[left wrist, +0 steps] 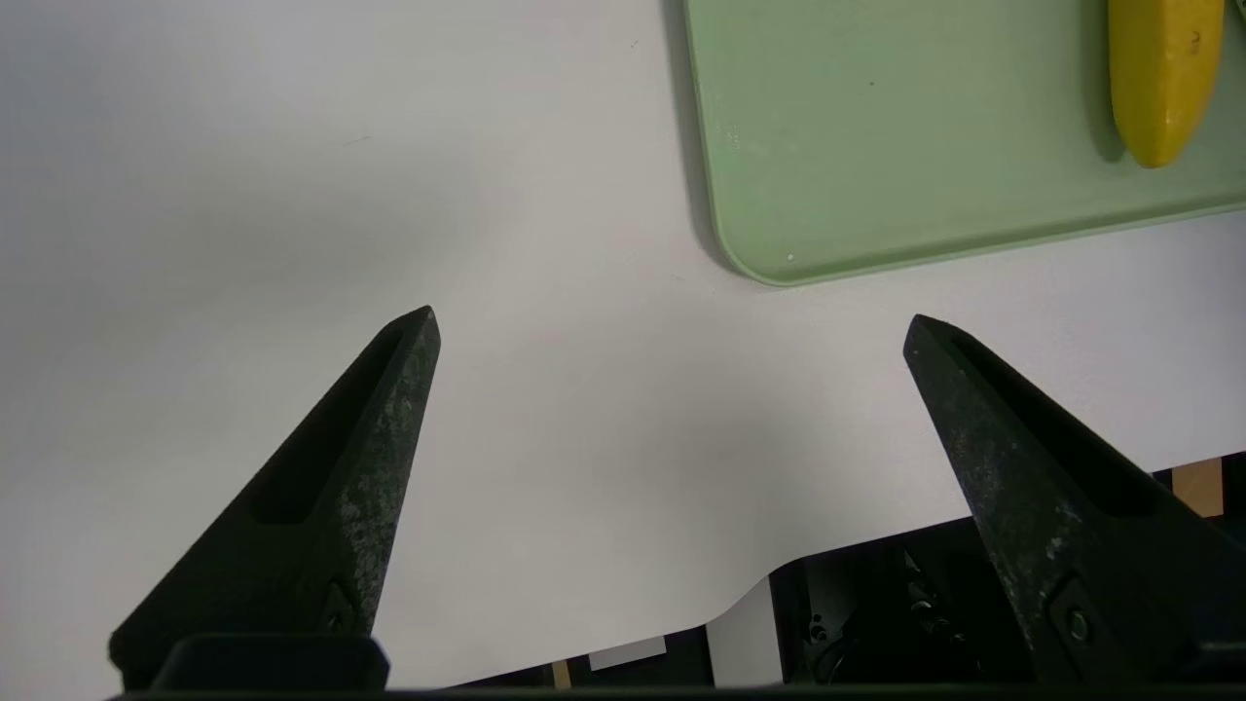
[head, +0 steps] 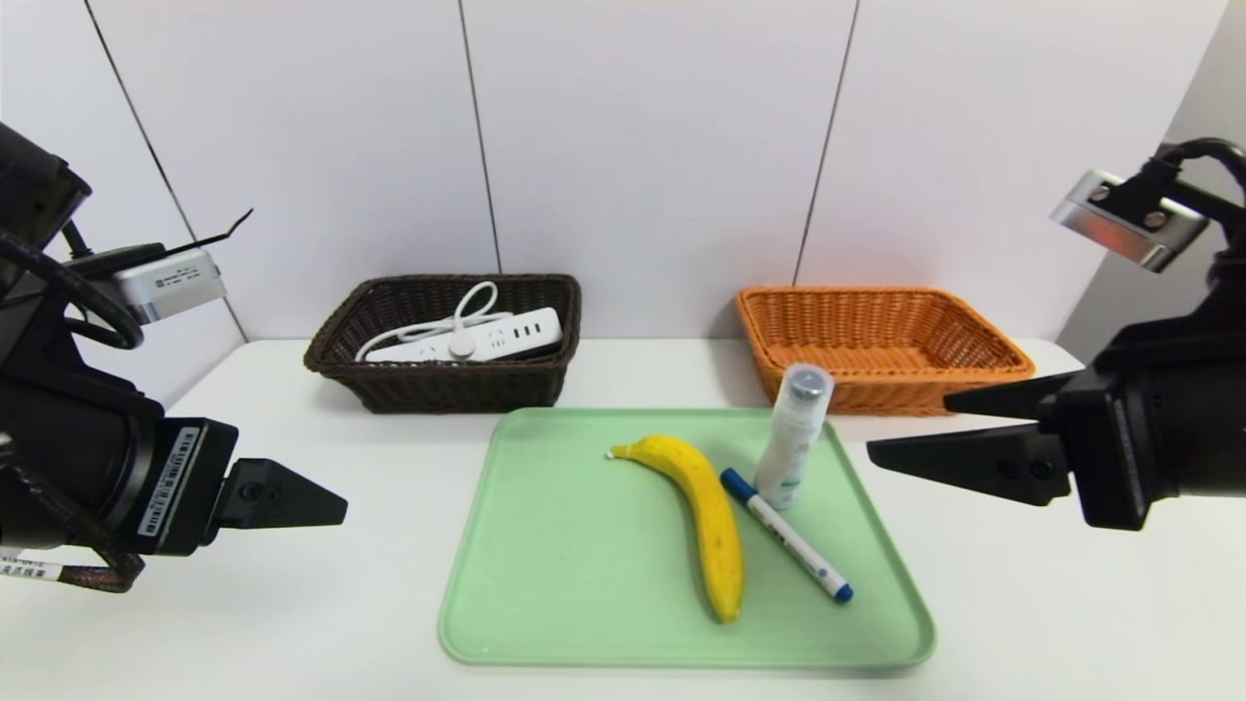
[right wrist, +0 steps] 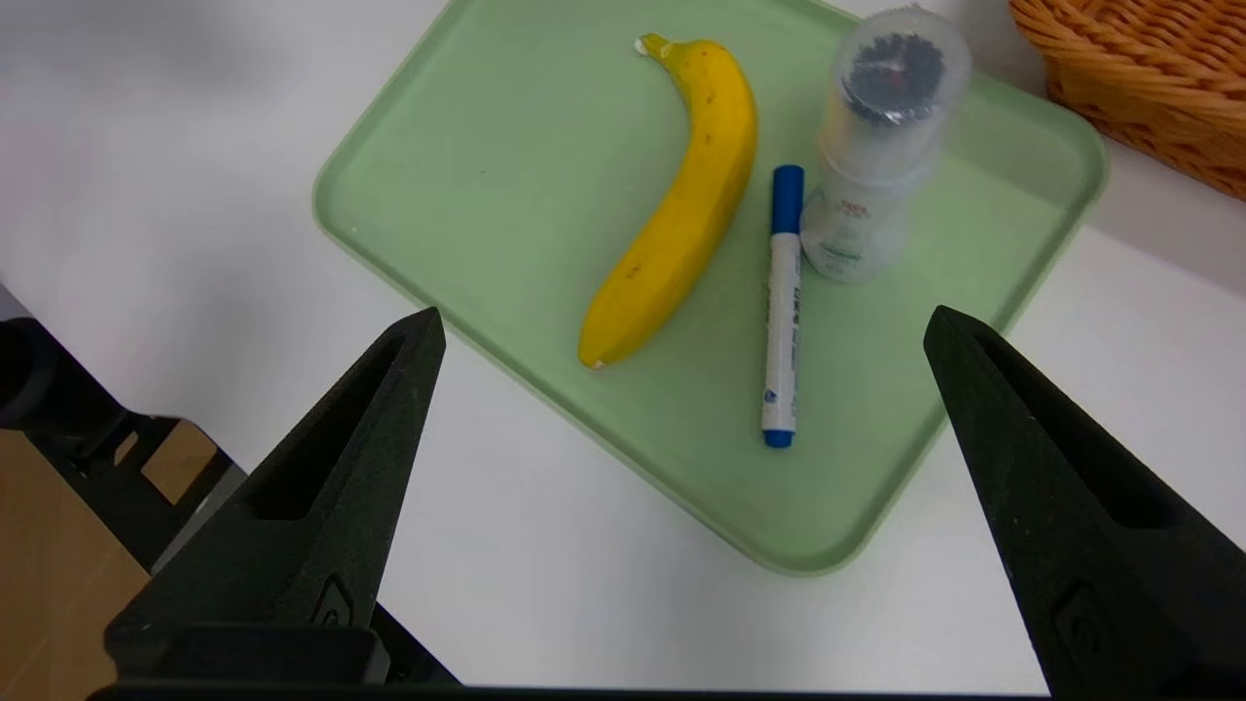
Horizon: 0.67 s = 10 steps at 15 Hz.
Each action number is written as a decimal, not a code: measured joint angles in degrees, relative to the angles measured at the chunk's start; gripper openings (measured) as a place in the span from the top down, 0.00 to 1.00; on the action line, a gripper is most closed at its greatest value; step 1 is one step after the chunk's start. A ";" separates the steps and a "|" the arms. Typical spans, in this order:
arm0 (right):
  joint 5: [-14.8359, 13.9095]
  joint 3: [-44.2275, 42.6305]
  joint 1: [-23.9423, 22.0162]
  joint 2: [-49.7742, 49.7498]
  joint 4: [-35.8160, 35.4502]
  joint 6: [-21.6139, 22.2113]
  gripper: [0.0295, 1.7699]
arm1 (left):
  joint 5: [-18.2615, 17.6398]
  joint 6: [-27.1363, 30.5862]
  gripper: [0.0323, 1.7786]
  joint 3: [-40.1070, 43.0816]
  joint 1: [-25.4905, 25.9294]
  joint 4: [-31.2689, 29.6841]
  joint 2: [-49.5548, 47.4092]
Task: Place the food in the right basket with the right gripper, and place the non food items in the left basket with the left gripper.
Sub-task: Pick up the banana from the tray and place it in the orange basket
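- Table (head: 292, 604): white surface carrying every item; its near edge shows in both wrist views
- Tray (head: 545, 584): pale green, rectangular with rounded corners, lying flat at the centre of the table in front of the two baskets
- Right basket (head: 881, 343): orange-tan wicker, at the back right of the table, just behind the tray's far right corner; nothing is visible inside it
- Left basket (head: 443, 341): dark brown wicker, at the back left of the table, behind the tray's far left corner
- Left gripper (head: 321, 506): held above the table to the left of the tray, well apart from it; jaws spread wide, nothing between them, as the left wrist view confirms
- Right gripper (head: 905, 433): held above the table to the right of the tray, pointing toward it; jaws spread wide and empty, with the tray contents seen between them in the right wrist view
- Power strip (head: 487, 336): white, lying inside the left basket with its white cord looped over it
- Banana (head: 706, 511): yellow, lying on the tray near its middle, stem end toward the baskets, blunt end toward the tray's near edge
- Pen (head: 787, 535): white body with blue cap, lying on the tray just beside the banana on its right; cap end is near the bottle base
- Bottle (head: 790, 443): small, white with a clear cap, standing upright on the tray near its far right corner, just in front of the right basket
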 joint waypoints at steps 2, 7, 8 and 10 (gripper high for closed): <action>-1.01 -4.52 2.78 3.27 1.61 1.16 0.04 | 0.02 0.00 0.05 0.05 0.00 -0.06 -0.05; -3.77 -18.69 8.35 11.85 11.72 6.25 0.04 | 0.02 -0.01 0.05 0.13 0.00 0.00 0.26; -4.90 -21.22 9.26 13.82 13.90 7.46 0.04 | -0.02 -0.01 0.05 0.13 0.00 -0.02 0.33; -6.94 -25.94 10.72 18.04 17.83 10.28 0.04 | -0.02 -0.01 0.05 0.16 0.00 0.00 0.34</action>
